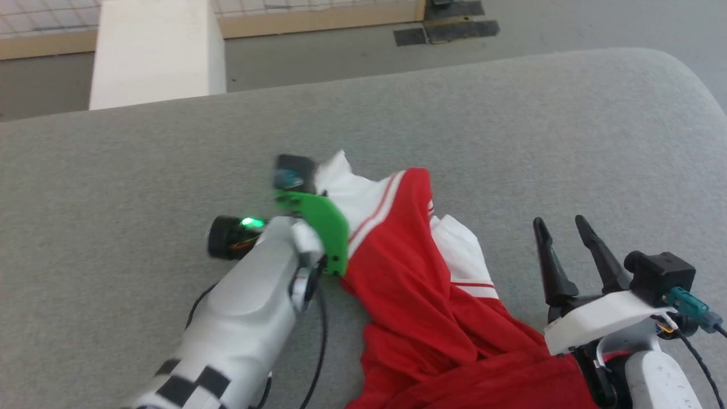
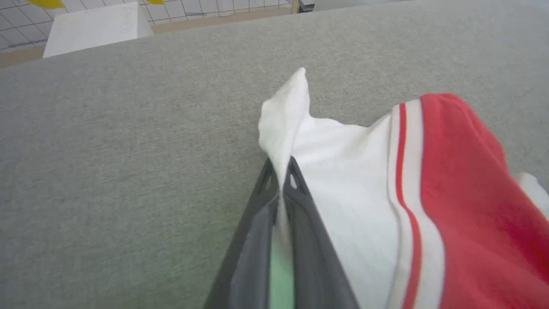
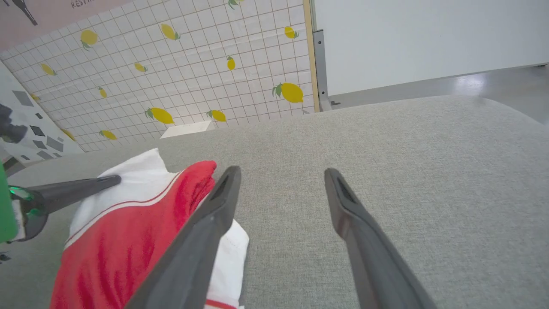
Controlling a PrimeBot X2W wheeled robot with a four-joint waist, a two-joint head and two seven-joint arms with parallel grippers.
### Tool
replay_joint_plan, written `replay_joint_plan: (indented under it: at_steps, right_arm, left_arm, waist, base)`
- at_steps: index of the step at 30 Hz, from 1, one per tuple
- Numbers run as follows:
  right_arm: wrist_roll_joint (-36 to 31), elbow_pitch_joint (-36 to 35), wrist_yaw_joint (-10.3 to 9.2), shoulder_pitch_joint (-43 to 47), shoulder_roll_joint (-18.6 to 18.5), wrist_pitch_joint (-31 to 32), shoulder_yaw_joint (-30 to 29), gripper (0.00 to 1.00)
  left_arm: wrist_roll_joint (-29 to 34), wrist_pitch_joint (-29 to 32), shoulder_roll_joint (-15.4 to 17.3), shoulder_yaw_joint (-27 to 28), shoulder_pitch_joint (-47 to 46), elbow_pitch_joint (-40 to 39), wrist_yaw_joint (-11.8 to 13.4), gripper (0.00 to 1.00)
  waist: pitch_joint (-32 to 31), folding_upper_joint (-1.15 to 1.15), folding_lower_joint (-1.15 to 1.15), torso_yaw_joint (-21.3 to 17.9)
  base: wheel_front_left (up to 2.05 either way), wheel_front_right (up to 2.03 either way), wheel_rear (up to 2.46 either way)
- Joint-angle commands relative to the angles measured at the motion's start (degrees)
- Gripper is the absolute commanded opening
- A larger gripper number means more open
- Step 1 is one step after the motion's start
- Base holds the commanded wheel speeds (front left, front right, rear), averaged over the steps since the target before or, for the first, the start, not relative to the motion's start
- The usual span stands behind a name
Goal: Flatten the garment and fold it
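Garment (image 1: 414, 295) bottom cut off, head view edge; green mount (image 1: 324, 227) hides left hand (image 2: 281, 177) fingers there.

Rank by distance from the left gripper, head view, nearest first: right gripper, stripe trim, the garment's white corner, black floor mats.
1. white corner of the garment, pinched in the left gripper.
2. stripe trim, just right of it on the cloth.
3. right gripper, open, lower right past the red folds.
4. black floor mats, upper right, beyond the table's far edge.
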Motion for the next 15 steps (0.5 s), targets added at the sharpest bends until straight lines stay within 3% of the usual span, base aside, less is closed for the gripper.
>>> replay_joint_plan:
  at_steps: [1,7,8,15]
  right_arm:
    - [-0.06,-0.25,-0.09,0.05,0.01,-0.05,-0.37,1.0]
    - [-0.91,-1.56,-0.09,1.54,0.01,0.94,-2.33,1.0]
    - [-1.25,-1.95,-0.09,2.34,0.01,1.82,-3.07,1.0]
    - [-1.59,-2.58,-0.09,3.86,0.01,4.47,-4.37,1.0]
  left_arm:
    - [-1.23,-3.5,1.2,1.72,2.3,-0.86,0.73,0.0]
    - [-5.22,-12.29,6.62,8.0,11.83,-7.05,3.42,0.0]
    - [-7.16,-12.84,9.71,10.34,18.54,-12.03,5.78,0.0]
    - [-9.79,-7.66,15.54,11.22,34.42,-25.07,11.55,0.0]
  waist:
    - [-1.76,0.0,0.0,2.21]
    - [-3.66,0.0,0.0,7.09]
    - [-4.47,0.0,0.0,9.62]
    - [-5.74,0.0,0.0,13.54]
  base:
    - [0.0,0.0,0.0]
    - [0.0,0.0,0.0]
    - [0.0,0.0,0.0]
    - [0.0,0.0,0.0]
